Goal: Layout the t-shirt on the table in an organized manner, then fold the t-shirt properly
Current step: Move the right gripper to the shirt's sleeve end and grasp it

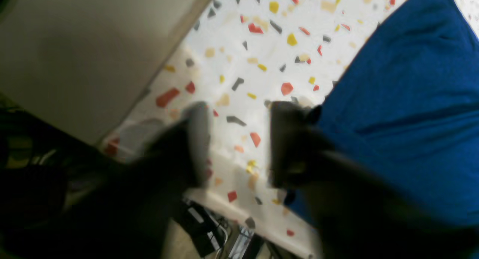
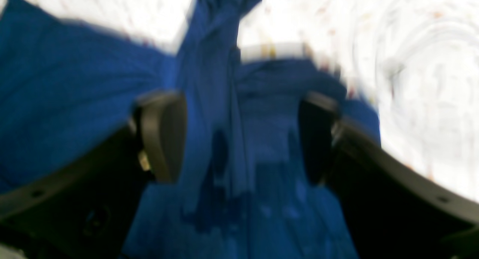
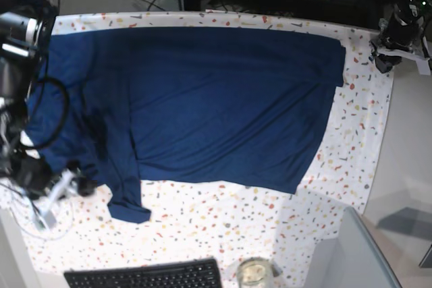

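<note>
Across the left wrist view, the left gripper [image 1: 237,146] filled the lower half of the frame, its two dark fingers standing apart with bare speckled table [image 1: 262,53] showing between them and nothing held; the right-hand finger lay just beside the edge of the t-shirt [image 1: 411,113], which covered the right side of the frame. Turning to the right wrist view, blurred by motion, the right gripper [image 2: 243,139] had its jaws wide apart over the blue cloth, a bunched ridge of fabric running up between them without being clamped. From the base view, the t-shirt lay spread across the upper middle of the table, a sleeve trailing toward the lower left near the right gripper [image 3: 64,183], while the left gripper [image 3: 386,59] hovered at the upper right edge.
</note>
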{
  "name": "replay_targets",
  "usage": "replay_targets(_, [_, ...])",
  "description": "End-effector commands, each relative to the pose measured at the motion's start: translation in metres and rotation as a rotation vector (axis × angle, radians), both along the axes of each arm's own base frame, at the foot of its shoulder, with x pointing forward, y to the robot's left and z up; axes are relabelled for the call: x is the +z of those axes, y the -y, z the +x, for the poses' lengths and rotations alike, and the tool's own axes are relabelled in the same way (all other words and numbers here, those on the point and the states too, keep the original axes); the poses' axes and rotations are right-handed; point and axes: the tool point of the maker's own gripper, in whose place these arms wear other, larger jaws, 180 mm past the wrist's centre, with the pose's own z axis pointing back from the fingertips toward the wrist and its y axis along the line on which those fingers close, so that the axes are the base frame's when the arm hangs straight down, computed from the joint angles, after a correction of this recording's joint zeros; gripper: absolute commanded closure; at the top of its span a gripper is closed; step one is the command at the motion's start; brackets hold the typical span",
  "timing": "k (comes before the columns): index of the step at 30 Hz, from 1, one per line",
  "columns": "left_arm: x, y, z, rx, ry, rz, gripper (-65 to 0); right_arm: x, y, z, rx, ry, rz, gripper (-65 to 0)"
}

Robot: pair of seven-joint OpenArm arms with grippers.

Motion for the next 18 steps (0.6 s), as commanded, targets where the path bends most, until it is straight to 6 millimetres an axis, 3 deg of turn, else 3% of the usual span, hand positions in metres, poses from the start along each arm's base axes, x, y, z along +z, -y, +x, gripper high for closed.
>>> replay_targets(1, [0.012,-0.008,0.004,-0.004,0.029,0.030,-9.7,0.013,-0.008,0.018,0.016,0.048,0.029,-43.4])
replay_targets(3, [0.009,-0.007,-0.003,-0.003,0.015,0.027,0.0,0.008,-0.027,0.030,0.049,0.054,0.057,-43.7])
replay_targets(8, [0.007,-0.007,-0.005,-0.002,0.010,0.025,0.0,-0.010,-0.052,0.045,0.082,0.017,0.098,-43.4])
replay_targets(11, [0.007,-0.007,-0.005,-0.002,0.010,0.025,0.0,-0.026,-0.049,0.049,0.008,0.000,0.092,-43.4])
replay_targets(18, [0.007,-0.007,-0.004,-0.001,0.010,0.023,0.0,-0.042,-0.050,0.044,-0.006,0.005,0.044,-43.4])
